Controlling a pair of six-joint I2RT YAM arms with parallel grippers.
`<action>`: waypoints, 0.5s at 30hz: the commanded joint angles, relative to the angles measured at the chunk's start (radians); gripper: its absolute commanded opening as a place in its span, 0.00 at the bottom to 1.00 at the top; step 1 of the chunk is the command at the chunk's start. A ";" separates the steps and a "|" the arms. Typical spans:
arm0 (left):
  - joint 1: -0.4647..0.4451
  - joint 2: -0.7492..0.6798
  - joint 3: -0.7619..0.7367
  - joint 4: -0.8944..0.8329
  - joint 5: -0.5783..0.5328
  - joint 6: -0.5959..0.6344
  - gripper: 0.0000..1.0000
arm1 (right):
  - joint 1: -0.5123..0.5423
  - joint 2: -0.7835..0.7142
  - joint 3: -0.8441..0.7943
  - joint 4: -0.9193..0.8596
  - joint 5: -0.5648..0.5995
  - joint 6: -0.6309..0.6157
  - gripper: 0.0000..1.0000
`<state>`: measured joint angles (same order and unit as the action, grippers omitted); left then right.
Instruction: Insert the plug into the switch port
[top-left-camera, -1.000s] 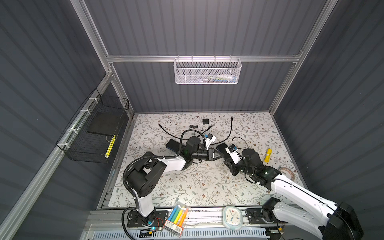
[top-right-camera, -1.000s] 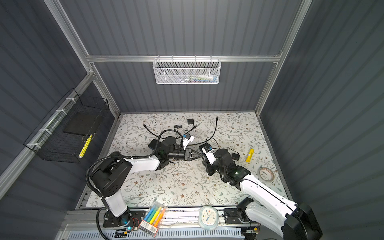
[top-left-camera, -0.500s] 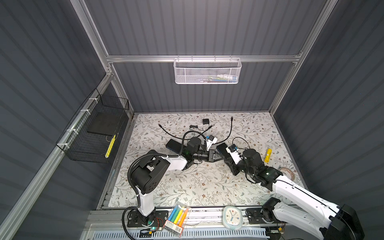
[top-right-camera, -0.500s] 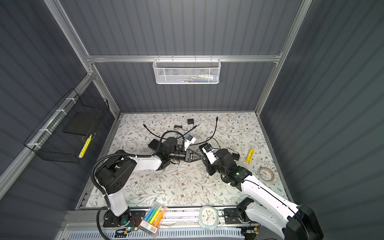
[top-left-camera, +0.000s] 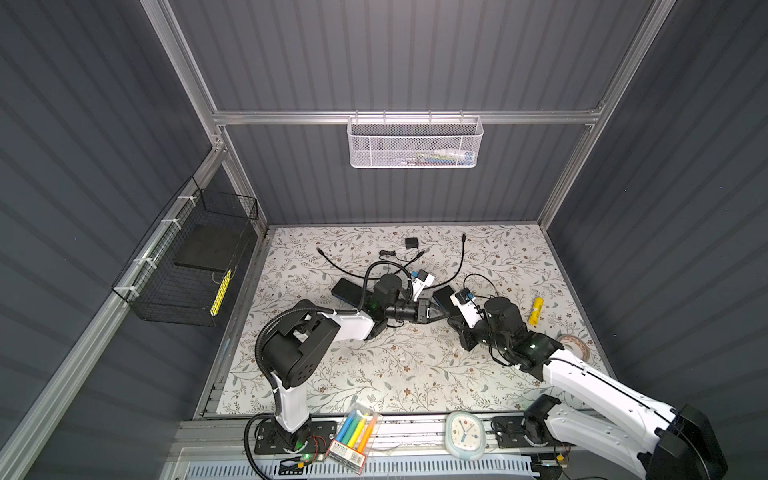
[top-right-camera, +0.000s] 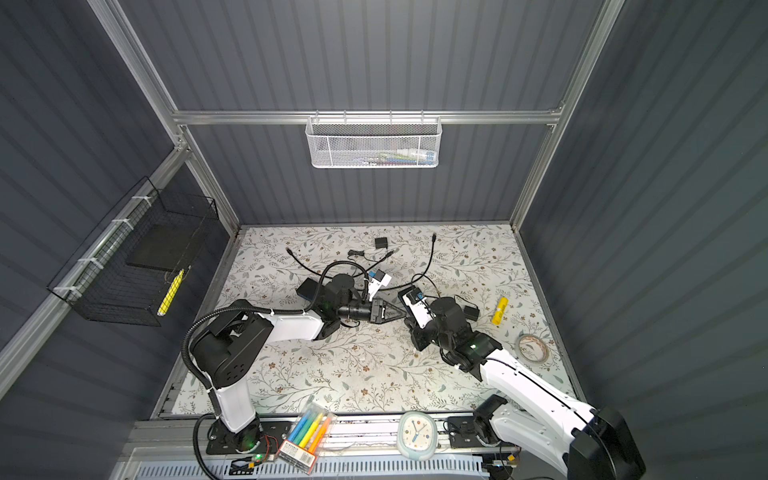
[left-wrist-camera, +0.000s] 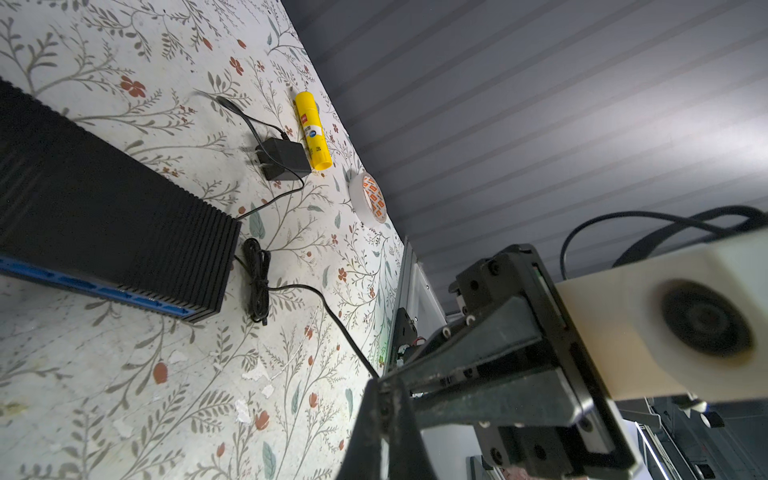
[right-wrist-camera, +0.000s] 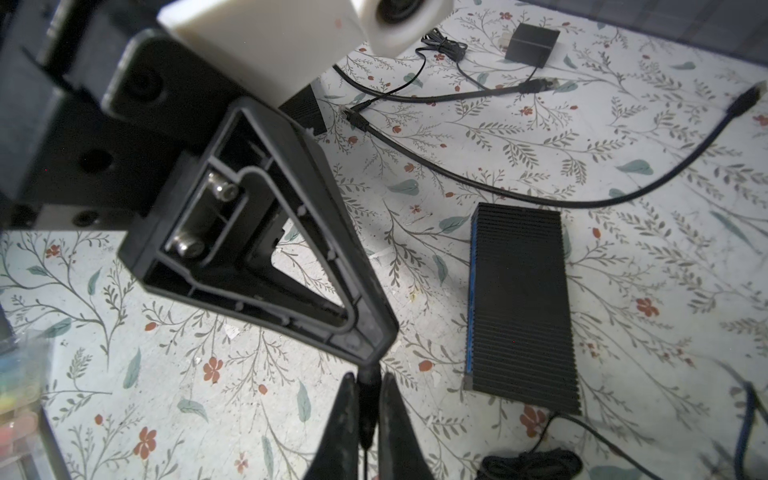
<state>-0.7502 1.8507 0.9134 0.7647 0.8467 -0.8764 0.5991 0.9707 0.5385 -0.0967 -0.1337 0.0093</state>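
Observation:
The switch (right-wrist-camera: 519, 307) is a black ribbed box with a blue port face (left-wrist-camera: 124, 293), lying flat on the flowered mat; in both top views (top-left-camera: 442, 296) (top-right-camera: 405, 296) the right wrist camera partly covers it. The plug (right-wrist-camera: 368, 397) is a small black barrel on a thin cable (left-wrist-camera: 332, 316). My right gripper (right-wrist-camera: 366, 388) is shut on the plug. My left gripper (left-wrist-camera: 384, 399) is shut too, its tips pinching the plug's end, nose to nose with the right gripper (top-left-camera: 449, 321). Both meet just in front of the switch, above the mat.
A coiled cable bundle (left-wrist-camera: 255, 282) and black adapter (left-wrist-camera: 282, 160) lie beside the switch. Nearby are a yellow glue stick (top-left-camera: 537, 309), a tape roll (top-left-camera: 575, 345), a second black switch (top-left-camera: 348, 291), loose network cables (top-left-camera: 461, 257) and a black cube (top-left-camera: 411, 243).
My right gripper's jaws have closed onto the plug at the left gripper's tips. The left gripper has stayed shut, its arm shifting only slightly.

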 joint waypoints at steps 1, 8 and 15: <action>-0.002 -0.030 0.000 0.041 0.025 -0.009 0.00 | 0.003 0.003 -0.006 0.007 0.025 0.013 0.00; 0.110 -0.113 -0.006 -0.064 -0.029 0.063 0.48 | -0.007 0.015 0.006 -0.074 0.209 0.017 0.00; 0.212 -0.100 0.210 -0.492 -0.102 0.344 0.49 | -0.141 0.251 0.122 -0.169 0.293 -0.096 0.00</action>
<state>-0.5404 1.7393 1.0077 0.5171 0.7921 -0.7143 0.5026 1.1435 0.6018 -0.1928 0.0910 -0.0299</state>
